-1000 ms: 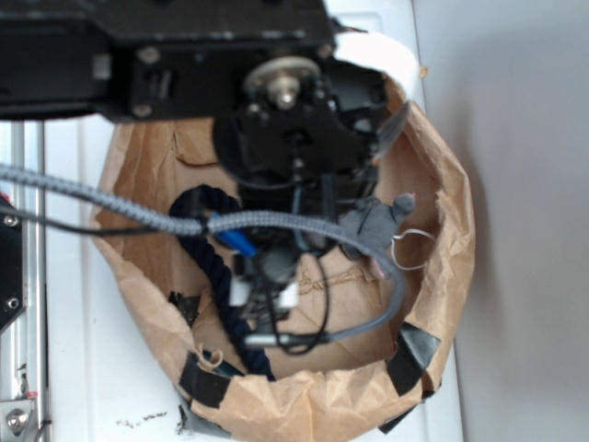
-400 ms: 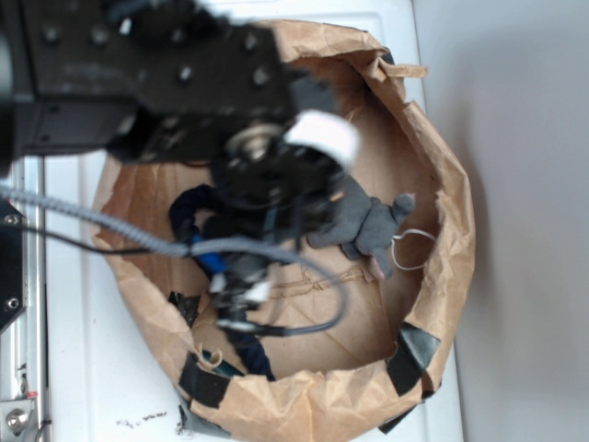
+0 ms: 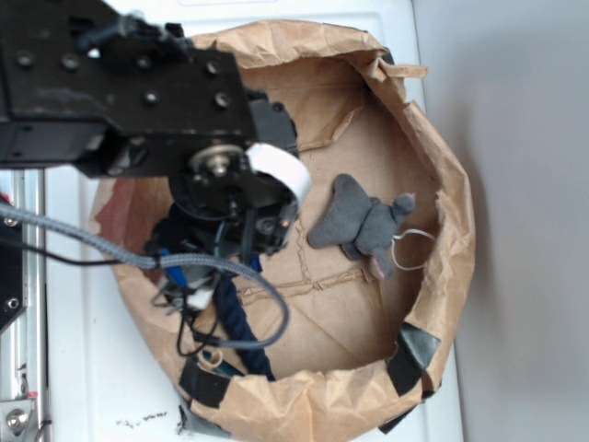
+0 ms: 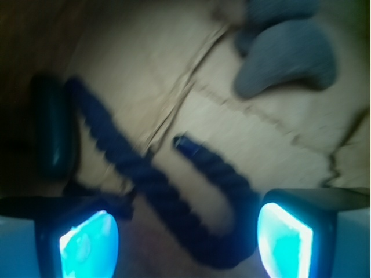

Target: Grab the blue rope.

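Observation:
The blue rope (image 4: 145, 179) is a thick dark navy twisted cord lying bent into a U on the paper floor. Its brighter blue end cap (image 4: 185, 143) points up the wrist view. My gripper (image 4: 185, 243) is open, and the rope's bend lies between the two glowing cyan pads (image 4: 87, 243), touching neither that I can see. In the exterior view the black arm covers most of the rope (image 3: 237, 322); only a stretch running toward the bag's front wall shows. The gripper (image 3: 195, 281) hangs over the bag's left side.
A crumpled brown paper bag (image 3: 451, 212) forms a walled bowl around everything, with black tape patches (image 3: 416, 354) on its rim. A grey plush toy (image 3: 363, 221) lies at the right of the bag floor. Grey cables (image 3: 83, 235) trail off leftward.
The arm has swung left across the bag, uncovering the grey plush toy. The gripper now sits over the rope at the bag's left side.

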